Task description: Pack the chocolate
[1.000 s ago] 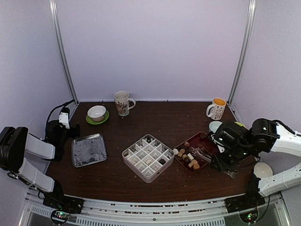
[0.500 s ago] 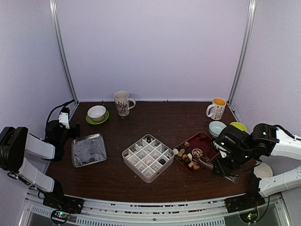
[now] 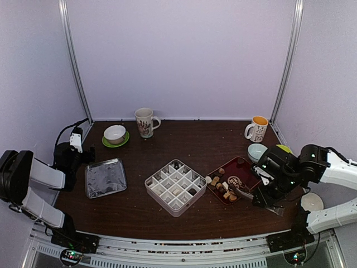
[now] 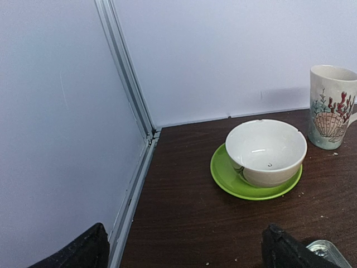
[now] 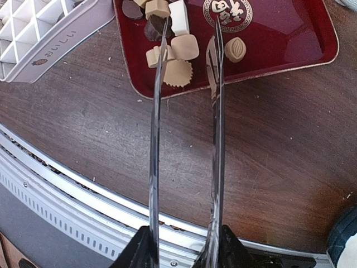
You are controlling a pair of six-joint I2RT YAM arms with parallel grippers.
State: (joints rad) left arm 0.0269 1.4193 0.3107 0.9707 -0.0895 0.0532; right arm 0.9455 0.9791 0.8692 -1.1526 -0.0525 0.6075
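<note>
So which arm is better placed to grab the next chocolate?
Right: the right gripper holds tongs, tips at the chocolates in the red tray. The left gripper is open, far off by a bowl.

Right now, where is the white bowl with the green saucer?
Top view: the white bowl is at the table's far-left corner, just left of the patterned mug.

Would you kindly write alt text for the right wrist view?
The right hand grips metal tongs reaching over a dark table toward assorted chocolates on a red tray; a white divided box sits at upper left.
</note>
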